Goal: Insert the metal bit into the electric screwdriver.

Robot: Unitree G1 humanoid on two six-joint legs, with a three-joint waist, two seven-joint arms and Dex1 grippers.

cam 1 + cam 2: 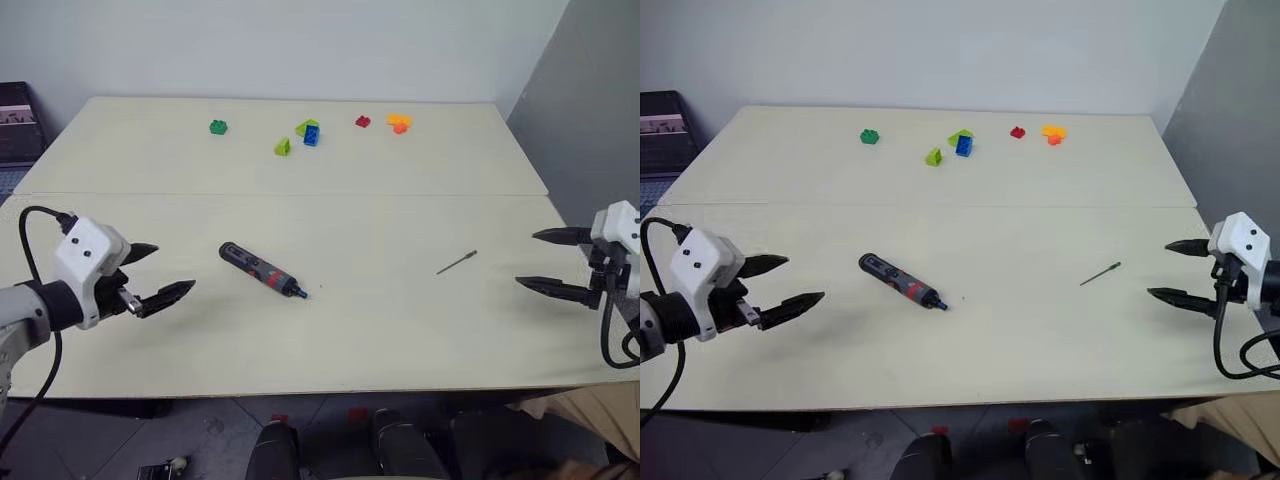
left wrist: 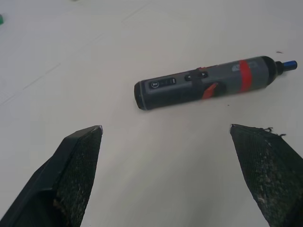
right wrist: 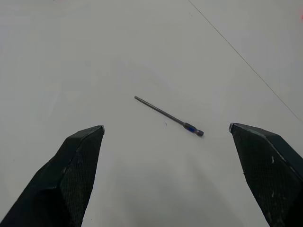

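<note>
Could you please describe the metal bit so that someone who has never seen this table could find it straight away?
Look at the near half of the pale table, towards the robot's right side, in front of the open right gripper. The metal bit lies flat there, apart from the electric screwdriver. It is the only thin needle-like grey rod, with a small blue band near one end.

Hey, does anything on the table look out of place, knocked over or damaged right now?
Nothing stands out. The electric screwdriver lies flat and looks intact; the metal bit lies apart from it. Some toy bricks sit scattered at the table's far side. Left gripper and right gripper are open, holding nothing.
</note>
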